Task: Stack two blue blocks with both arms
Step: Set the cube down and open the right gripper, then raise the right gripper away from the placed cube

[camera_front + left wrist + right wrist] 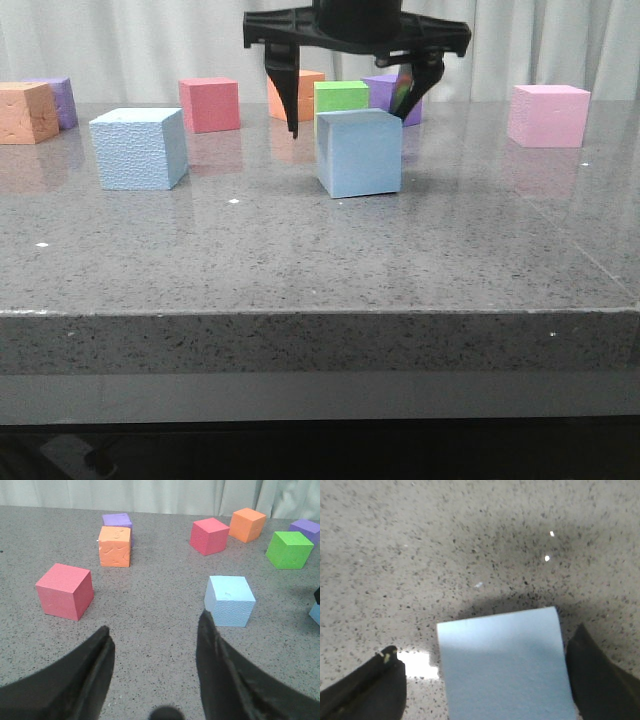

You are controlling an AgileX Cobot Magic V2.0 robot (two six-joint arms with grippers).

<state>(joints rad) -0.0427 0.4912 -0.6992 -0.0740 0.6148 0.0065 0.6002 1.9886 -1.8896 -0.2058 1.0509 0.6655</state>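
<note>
Jaws of the right gripper (pixel 356 112): I see them spread wide, one finger (pixel 284 90) on each side of the central blue block (pixel 360 152), hanging above its upper edges with a gap on both flanks. In the right wrist view that same block's top face (pixel 504 666) lies between the two dark fingers, clear of the finger on one side; whether the other touches it I cannot tell. Jaws of the left gripper (pixel 155 645): I read them as apart, holding nothing, with bare grey table (pixel 150 605) between them.

The central blue block sits on the table (pixel 300 270), near the middle. The second blue block (pixel 139 148) stands well apart to its left, also resting on the table; in the left wrist view it (pixel 229 600) lies just beyond one fingertip.

Surroundings: a red cube (pixel 210 104), an orange cube (pixel 27 112) with a purple cube (pixel 60 100) behind it at far left, a green cube (pixel 341 97) directly behind the central block, and a pink cube (pixel 548 115) at far right.
</note>
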